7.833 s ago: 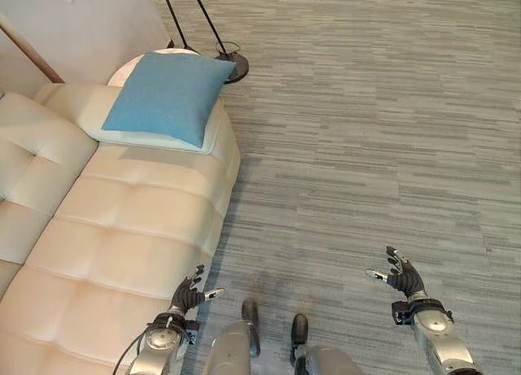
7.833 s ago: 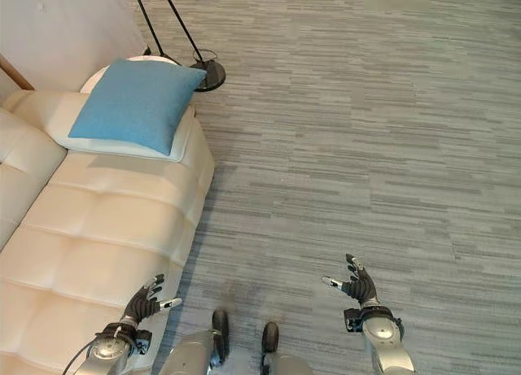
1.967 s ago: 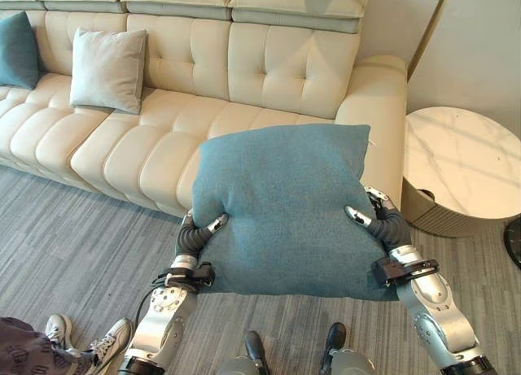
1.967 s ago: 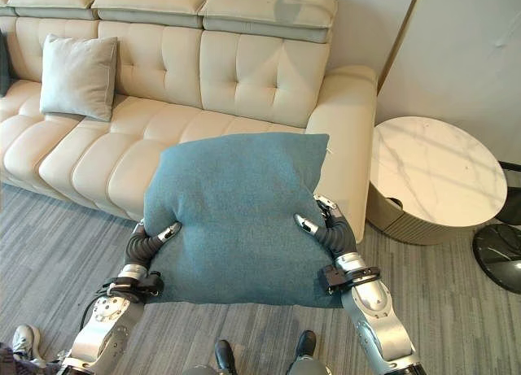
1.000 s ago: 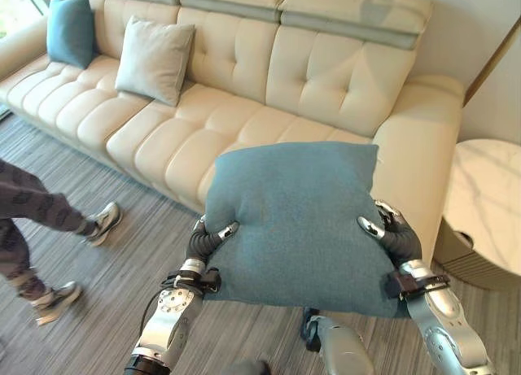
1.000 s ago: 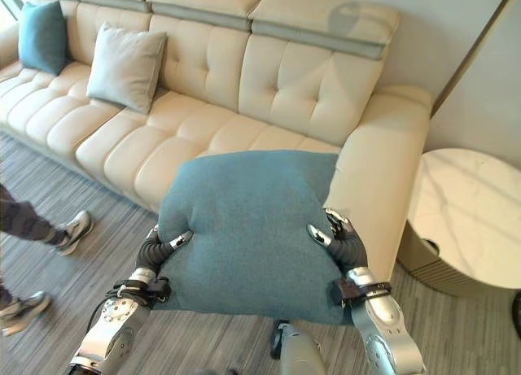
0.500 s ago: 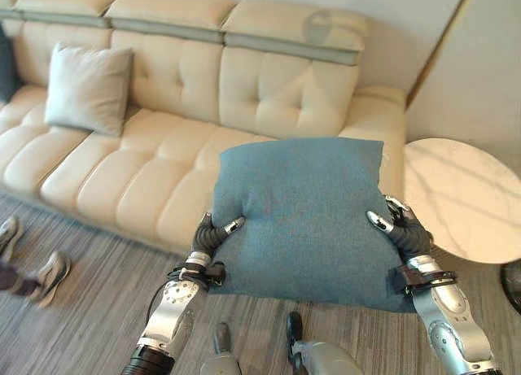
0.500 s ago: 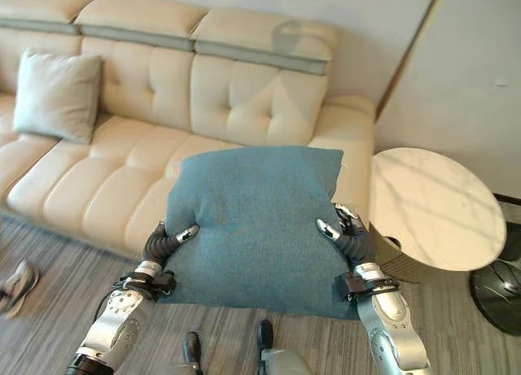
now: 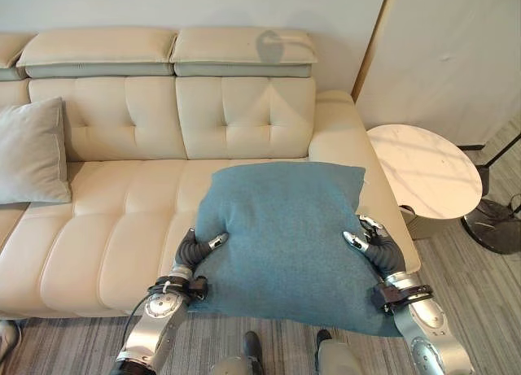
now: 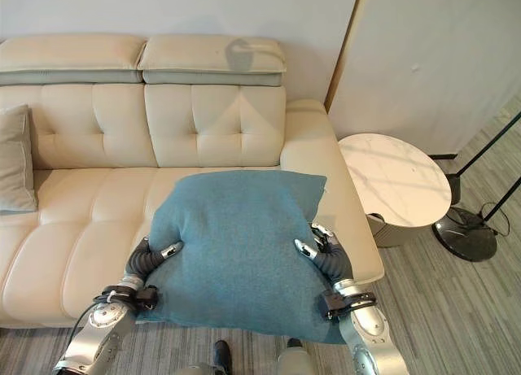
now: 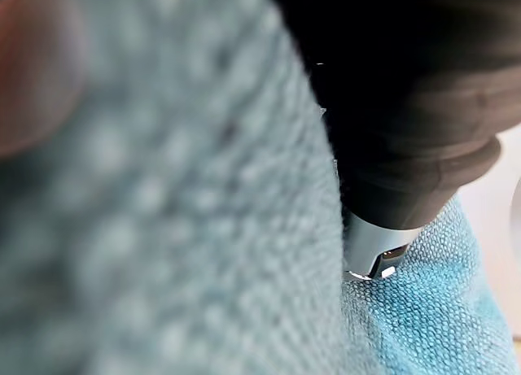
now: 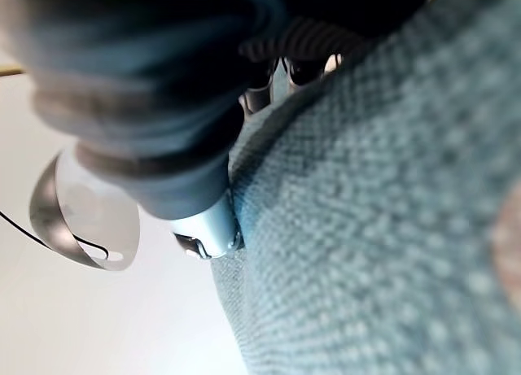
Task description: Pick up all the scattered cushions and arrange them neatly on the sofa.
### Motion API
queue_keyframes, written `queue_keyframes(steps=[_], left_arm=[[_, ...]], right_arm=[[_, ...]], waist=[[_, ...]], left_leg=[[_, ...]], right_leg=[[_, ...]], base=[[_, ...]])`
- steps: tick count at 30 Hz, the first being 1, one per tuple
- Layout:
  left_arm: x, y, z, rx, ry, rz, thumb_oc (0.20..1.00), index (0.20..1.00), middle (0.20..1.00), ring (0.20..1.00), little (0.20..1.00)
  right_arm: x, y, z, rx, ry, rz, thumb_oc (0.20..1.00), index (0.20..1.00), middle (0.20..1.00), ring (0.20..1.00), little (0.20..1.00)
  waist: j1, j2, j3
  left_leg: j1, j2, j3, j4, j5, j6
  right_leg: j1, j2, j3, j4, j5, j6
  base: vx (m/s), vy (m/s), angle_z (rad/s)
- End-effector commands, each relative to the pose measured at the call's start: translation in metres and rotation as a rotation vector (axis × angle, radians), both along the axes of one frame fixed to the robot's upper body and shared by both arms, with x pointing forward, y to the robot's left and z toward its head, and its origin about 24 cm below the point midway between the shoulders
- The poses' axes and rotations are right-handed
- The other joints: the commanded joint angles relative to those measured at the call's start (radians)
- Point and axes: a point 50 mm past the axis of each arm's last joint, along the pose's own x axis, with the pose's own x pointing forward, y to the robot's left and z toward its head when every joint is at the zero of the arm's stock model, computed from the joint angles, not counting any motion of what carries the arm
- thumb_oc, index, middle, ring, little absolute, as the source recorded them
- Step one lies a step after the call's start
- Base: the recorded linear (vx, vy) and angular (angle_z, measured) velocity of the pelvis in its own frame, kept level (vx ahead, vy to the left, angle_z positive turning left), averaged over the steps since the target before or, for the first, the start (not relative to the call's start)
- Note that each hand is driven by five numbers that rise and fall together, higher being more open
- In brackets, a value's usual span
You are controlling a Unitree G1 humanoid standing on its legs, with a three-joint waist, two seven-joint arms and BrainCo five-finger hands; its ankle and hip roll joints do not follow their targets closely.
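Teal cushion (image 9: 285,237) hangs over the cream sofa (image 9: 122,228) seat; I see left hand (image 9: 194,250) and right hand (image 9: 376,246) clamped on its side edges; grey cushion (image 9: 31,151) on the sofa's far-left seat; round marble table (image 9: 427,167) beside its armrest.

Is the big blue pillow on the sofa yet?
Not yet. The blue pillow is held up over the sofa, pinched between left robot hand and right robot hand.

Cushion (image 9: 281,228) teal-blue, plain woven texture, no print. Sofa (image 9: 122,220) cream leather, tufted in squares, headrests trimmed with a grey-green band. Second cushion (image 9: 31,151) at the sofa's left end pale grey-beige, plain. Side table (image 9: 423,170) right of the sofa white marbled top. Floor (image 10: 456,310) in front of the sofa grey streaked carpet. Lamp base (image 10: 464,233) black
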Motion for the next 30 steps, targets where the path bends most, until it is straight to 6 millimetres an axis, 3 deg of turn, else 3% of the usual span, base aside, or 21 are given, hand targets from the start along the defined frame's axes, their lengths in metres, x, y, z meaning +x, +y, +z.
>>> queue_keyframes(steps=[1,3,5,7,11,15,19,21,22,23,25,26,27,28,29,30], left_arm=[[0.022,-0.046,0.061,-0.086,-0.336,-0.176,0.2,0.2,0.2,0.2,0.2],[0.022,-0.047,0.063,-0.087,-0.344,-0.189,0.2,0.2,0.2,0.2,0.2],[0.022,-0.051,0.062,-0.099,-0.346,-0.197,0.2,0.2,0.2,0.2,0.2],[0.021,-0.055,0.065,-0.127,-0.359,-0.219,0.2,0.2,0.2,0.2,0.2],[0.022,-0.056,0.063,-0.131,-0.354,-0.219,0.2,0.2,0.2,0.2,0.2],[0.027,-0.053,0.069,-0.102,-0.378,-0.192,0.2,0.2,0.2,0.2,0.2],[0.04,-0.054,0.084,-0.08,-0.45,-0.183,0.2,0.2,0.2,0.2,0.2],[0.053,-0.055,0.099,-0.043,-0.512,-0.178,0.2,0.2,0.2,0.2,0.2],[0.054,-0.055,0.099,-0.043,-0.514,-0.178,0.2,0.2,0.2,0.2,0.2],[0.063,-0.055,0.115,-0.017,-0.575,-0.166,0.2,0.2,0.2,0.2,0.2],[0.069,-0.057,0.124,-0.004,-0.61,-0.163,0.2,0.2,0.2,0.2,0.2],[0.08,-0.059,0.142,0.034,-0.679,-0.151,0.2,0.2,0.2,0.2,0.2],[0.081,-0.059,0.143,0.034,-0.681,-0.151,0.2,0.2,0.2,0.2,0.2],[0.094,-0.059,0.168,0.07,-0.768,-0.118,0.2,0.2,0.2,0.2,0.2],[0.095,-0.059,0.169,0.07,-0.77,-0.118,0.2,0.2,0.2,0.2,0.2],[0.101,-0.06,0.183,0.102,-0.817,-0.109,0.2,0.2,0.2,0.2,0.2]], right_arm=[[0.019,0.019,0.038,0.027,-0.219,0.129,0.2,0.2,0.2,0.2,0.2],[0.018,0.017,0.039,0.021,-0.22,0.134,0.2,0.2,0.2,0.2,0.2],[0.014,0.015,0.038,0.041,-0.216,0.128,0.2,0.2,0.2,0.2,0.2],[0.011,0.008,0.037,0.04,-0.207,0.118,0.2,0.2,0.2,0.2,0.2],[0.012,0.001,0.033,0.007,-0.184,0.1,0.2,0.2,0.2,0.2,0.2],[0.016,0.003,0.034,-0.003,-0.19,0.1,0.2,0.2,0.2,0.2,0.2],[0.03,0.014,0.048,0.046,-0.25,0.122,0.2,0.2,0.2,0.2,0.2],[0.046,0.033,0.061,0.063,-0.301,0.158,0.2,0.2,0.2,0.2,0.2],[0.047,0.033,0.062,0.063,-0.303,0.158,0.2,0.2,0.2,0.2,0.2],[0.058,0.047,0.074,0.078,-0.346,0.179,0.2,0.2,0.2,0.2,0.2],[0.065,0.054,0.083,0.084,-0.373,0.185,0.2,0.2,0.2,0.2,0.2],[0.076,0.065,0.1,0.111,-0.431,0.178,0.2,0.2,0.2,0.2,0.2],[0.076,0.065,0.101,0.111,-0.433,0.178,0.2,0.2,0.2,0.2,0.2],[0.089,0.076,0.127,0.136,-0.512,0.158,0.2,0.2,0.2,0.2,0.2],[0.09,0.076,0.128,0.137,-0.514,0.158,0.2,0.2,0.2,0.2,0.2],[0.096,0.082,0.145,0.148,-0.566,0.151,0.2,0.2,0.2,0.2,0.2]], waist=[[-0.015,0.005,-0.023],[-0.022,0.006,-0.024],[-0.029,-0.002,-0.028],[-0.031,-0.004,-0.033],[-0.027,-0.005,-0.028],[-0.014,-0.004,-0.029],[-0.017,0.027,-0.015],[-0.007,0.047,-0.006],[-0.007,0.047,-0.007],[0.006,0.059,0.005],[0.015,0.064,0.006],[0.031,0.074,0.018],[0.032,0.073,0.016],[0.047,0.083,0.033],[0.047,0.082,0.031],[0.055,0.086,0.038]], left_leg=[[0.067,0.061,-0.075,-0.01,-0.085,-0.083],[0.071,0.061,-0.083,0.0,-0.093,-0.086],[0.073,0.053,-0.09,0.032,-0.116,-0.087],[0.061,0.06,-0.088,0.117,-0.13,-0.107],[0.011,0.079,-0.112,0.238,-0.09,-0.129],[-0.048,0.065,-0.157,0.146,-0.09,-0.125],[-0.05,0.066,-0.157,0.064,-0.069,-0.124],[-0.081,0.054,-0.144,0.026,-0.059,-0.115],[-0.083,0.054,-0.143,0.024,-0.058,-0.115],[-0.118,0.046,-0.139,0.01,-0.052,-0.106],[-0.146,0.044,-0.136,0.006,-0.046,-0.102],[-0.197,0.037,-0.132,0.007,-0.037,-0.097],[-0.201,0.037,-0.131,0.008,-0.037,-0.097],[-0.247,0.032,-0.133,0.007,-0.026,-0.094],[-0.252,0.032,-0.132,0.007,-0.023,-0.094],[-0.275,0.028,-0.133,0.006,-0.016,-0.093]], right_leg=[[-0.004,0.095,-0.089,-0.163,0.044,-0.024],[0.01,0.091,-0.097,-0.182,0.039,-0.02],[0.033,0.109,-0.049,-0.187,0.039,-0.038],[0.073,0.104,-0.059,-0.222,0.039,-0.055],[0.109,0.1,-0.069,-0.25,0.036,-0.07],[0.134,0.088,-0.058,-0.268,0.016,-0.07],[0.096,0.106,-0.043,-0.253,-0.002,-0.078],[0.019,0.107,-0.025,-0.251,0.019,-0.077],[0.015,0.107,-0.024,-0.25,0.019,-0.077],[-0.043,0.106,-0.009,-0.242,0.032,-0.073],[-0.086,0.105,0.001,-0.23,0.038,-0.071],[-0.147,0.097,0.011,-0.214,0.049,-0.065],[-0.152,0.097,0.012,-0.212,0.049,-0.064],[-0.203,0.089,0.017,-0.198,0.056,-0.056],[-0.207,0.089,0.018,-0.2,0.06,-0.056],[-0.23,0.084,0.018,-0.197,0.066,-0.052]], base=[[0.13,0.01,-0.2],[0.14,-0.028,-0.03],[0.24,-0.104,0.34],[0.25,-0.155,0.46],[0.14,-0.08,0.22],[0.13,-0.001,0.01],[0.02,0.064,-0.12],[-0.09,0.097,-0.08],[-0.13,0.115,-0.18],[-0.13,0.086,-0.32],[-0.12,0.086,-0.26],[-0.07,0.056,-0.13],[-0.13,0.098,-0.19],[-0.07,0.041,-0.1],[-0.09,0.056,-0.03],[-0.07,0.036,0.07]])
